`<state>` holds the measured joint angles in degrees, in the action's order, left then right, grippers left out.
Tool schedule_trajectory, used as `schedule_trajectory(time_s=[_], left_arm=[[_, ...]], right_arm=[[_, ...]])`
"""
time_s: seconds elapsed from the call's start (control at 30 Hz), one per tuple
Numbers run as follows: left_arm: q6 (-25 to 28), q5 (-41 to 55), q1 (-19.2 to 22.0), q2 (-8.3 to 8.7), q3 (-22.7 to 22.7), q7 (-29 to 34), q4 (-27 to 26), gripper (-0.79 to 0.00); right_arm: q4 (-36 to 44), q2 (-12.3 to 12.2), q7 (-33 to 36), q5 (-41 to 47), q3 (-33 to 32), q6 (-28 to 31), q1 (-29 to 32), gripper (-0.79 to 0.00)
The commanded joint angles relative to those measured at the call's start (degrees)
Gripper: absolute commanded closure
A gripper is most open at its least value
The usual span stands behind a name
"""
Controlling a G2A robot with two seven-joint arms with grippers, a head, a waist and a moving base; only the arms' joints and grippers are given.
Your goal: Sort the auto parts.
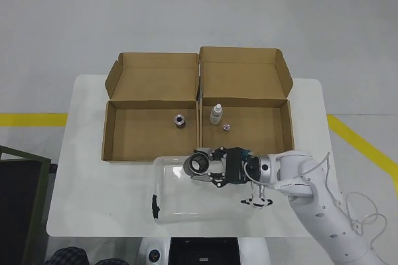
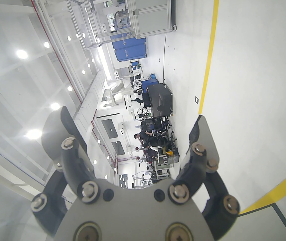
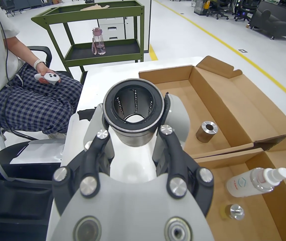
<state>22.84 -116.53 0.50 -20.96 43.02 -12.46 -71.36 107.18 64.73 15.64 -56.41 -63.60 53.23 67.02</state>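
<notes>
Steel linear bearing (image 3: pixel 132 131) clamped in the right gripper (image 3: pixel 135 114) fingers, over the clear tray (image 1: pixel 186 199) on the desk (image 1: pixel 86 165); left gripper (image 2: pixel 132 116) fingers spread, empty. Carrying step, it seems; next likely onward to the left box (image 1: pixel 129 136) beside the metal bushing (image 1: pixel 179 120), then release.

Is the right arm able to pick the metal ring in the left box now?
Probably not: the right gripper is shut on a bearing, though the open box leaves the ring uncovered.

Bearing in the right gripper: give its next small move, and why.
Probably carry the bearing over the box holding the metal sleeve: the right gripper grips it short of both boxes, and the sleeve resembles it; the other box holds a spray bottle.
</notes>
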Motion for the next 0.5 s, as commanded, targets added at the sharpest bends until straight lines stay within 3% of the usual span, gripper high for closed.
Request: schedule_trajectory(time_s=[0.0,0.47], left_arm=[[0.00,0.00,0.00,0.00,0.00,0.00,0.00,-0.785],[0.00,0.00,0.00,0.00,0.00,0.00,0.00,-0.785]], right_arm=[[-0.06,-0.05,-0.34,0.34,-0.19,-0.04,-0.06,0.000],[-0.13,-0.29,-1.21,0.50,-0.25,-1.27,-0.87,0.000]])
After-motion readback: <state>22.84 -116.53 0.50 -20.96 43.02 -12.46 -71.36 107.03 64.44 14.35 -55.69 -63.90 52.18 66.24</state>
